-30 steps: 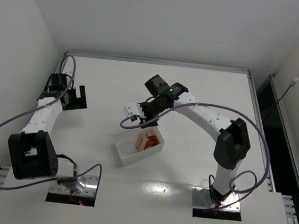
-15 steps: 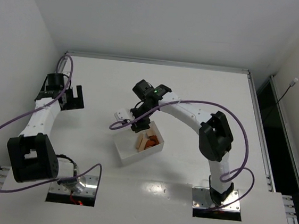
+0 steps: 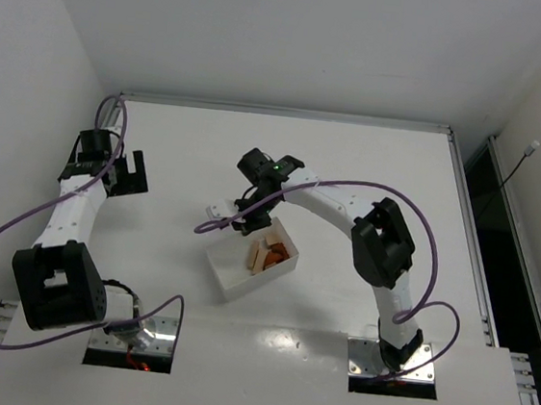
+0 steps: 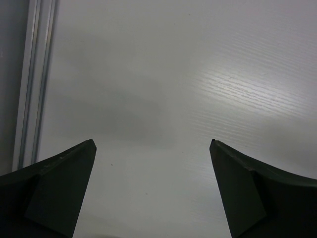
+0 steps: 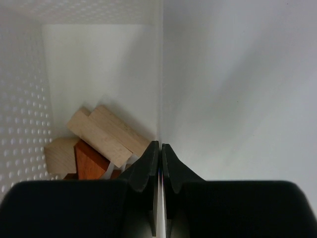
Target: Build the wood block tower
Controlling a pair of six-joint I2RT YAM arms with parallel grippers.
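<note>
Having swung left over the past second, the right gripper (image 5: 159, 147) is clamping the wall of the white box (image 3: 231, 278), where the wood blocks (image 5: 102, 134) are lying unstacked, while the left gripper (image 4: 152, 145) is hanging spread apart.

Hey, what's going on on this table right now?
The right gripper is pinched shut on one wall of the white box, one finger inside and one outside. The wood blocks lie loose in a heap inside the box, and nothing is stacked yet. The left gripper hangs open over the table, holding nothing.
</note>
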